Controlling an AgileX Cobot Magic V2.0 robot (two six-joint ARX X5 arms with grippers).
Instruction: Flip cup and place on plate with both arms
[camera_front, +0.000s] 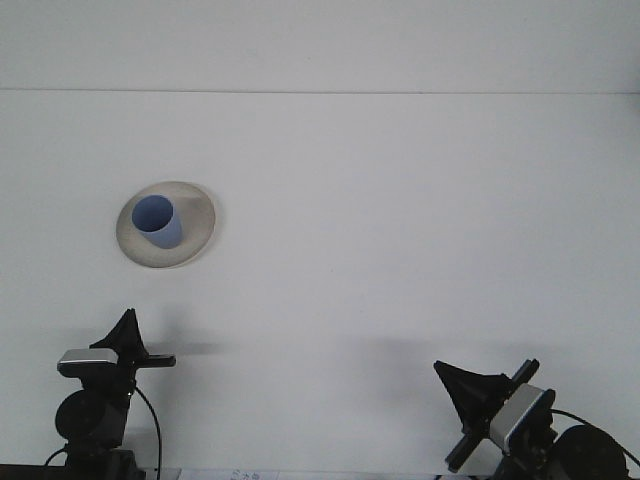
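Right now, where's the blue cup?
In the front view, the blue cup stands upright on the plate, left side of the table, beyond the left gripper.

Cup (158, 221) stands on plate (196, 232), table's (400, 250) left.

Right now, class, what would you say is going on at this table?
Nothing is being handled. A blue cup stands on a pale plate on the white table, its mouth up. The left gripper and right gripper sit low at the near edge, well clear of the cup. The task looks finished.
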